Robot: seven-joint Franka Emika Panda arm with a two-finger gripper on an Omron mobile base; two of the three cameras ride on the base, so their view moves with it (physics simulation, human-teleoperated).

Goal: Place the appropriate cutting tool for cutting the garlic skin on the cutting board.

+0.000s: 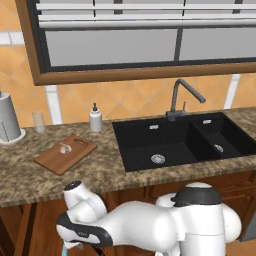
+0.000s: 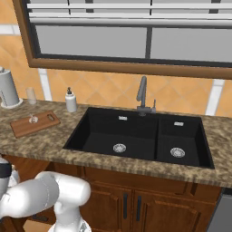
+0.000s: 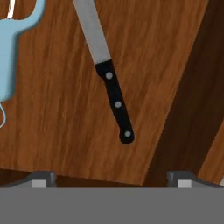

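A: Where is the knife point(image 3: 110, 74) relative to the pincer point(image 3: 111, 178)?

B: Straight ahead of it, in the hand view. It lies flat on a brown wooden surface point(image 3: 57, 122), black handle nearest the tips, silver blade running on away and slightly left. The two fingertips point(image 3: 42, 178) stand wide apart with nothing between them.

A: So how to take it well?

B: I would bring the pincer forward until the handle sits midway between the tips, turn the wrist so the jaws cross the handle rather than run along it, then come down and close.

A: Anything crowding it?

B: The light-blue peeler point(image 3: 13, 48) lies well off to the left, so drifting that way is the risk. To the right the wood ends at a slanting edge with a darker strip beyond.

A: And the goal?

B: The cutting board point(image 1: 65, 153) sits on the counter point(image 1: 100, 172) above the low-slung arm, with the garlic point(image 1: 64, 148) on it. The board's nearer half is bare.
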